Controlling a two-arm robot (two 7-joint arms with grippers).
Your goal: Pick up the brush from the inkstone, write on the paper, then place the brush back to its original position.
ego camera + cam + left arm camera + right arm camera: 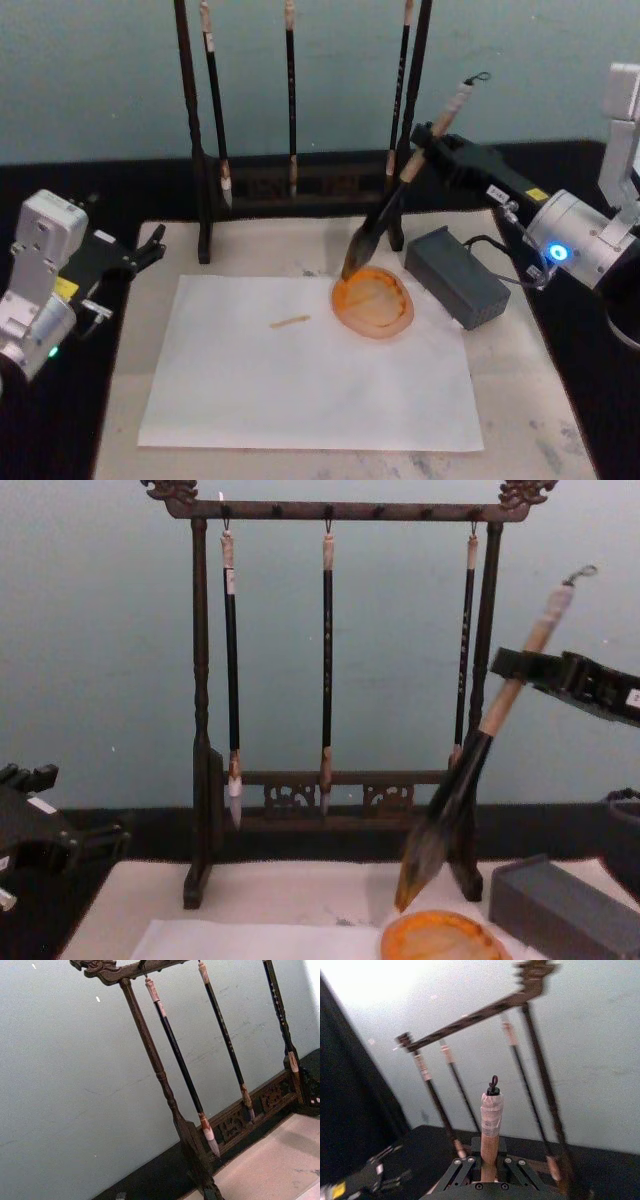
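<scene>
Right wrist view, right gripper clamping brush, chest view, tip above inkstone

Chest view: the bottom edge cuts off the inkstone and the paper; the right edge cuts off the right gripper. Right wrist view: the rack is blurred, and I cannot see the brush below its handle, behind the gripper body. Head view: the top edge cuts off the rack; I cannot identify the small tan mark on the paper.
</scene>
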